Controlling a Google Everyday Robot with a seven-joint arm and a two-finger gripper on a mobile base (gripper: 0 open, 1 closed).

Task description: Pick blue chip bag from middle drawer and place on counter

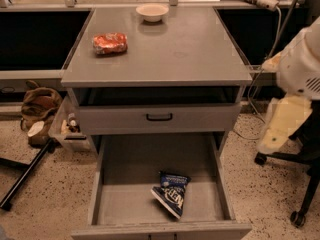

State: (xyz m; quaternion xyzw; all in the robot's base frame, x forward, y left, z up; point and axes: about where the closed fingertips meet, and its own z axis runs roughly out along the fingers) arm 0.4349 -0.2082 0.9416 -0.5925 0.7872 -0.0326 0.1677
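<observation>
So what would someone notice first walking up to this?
The open middle drawer at the bottom, with the blue chip bag lying on its floor near the front. On the counter above sit an orange-red snack bag at the left and a small bowl at the back. The gripper hangs right of the cabinet, clear of the drawer.

Matte metal counter (190, 49), glossy foil bag (171, 194), plastic hand (278, 129) at right.

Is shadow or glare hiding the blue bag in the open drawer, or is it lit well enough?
Camera view: the blue chip bag shows plainly in the middle drawer, floor evenly lit, rear shaded; the counter has mild sheen, no glare; the gripper hangs brightly lit at right, beside the counter.
</observation>
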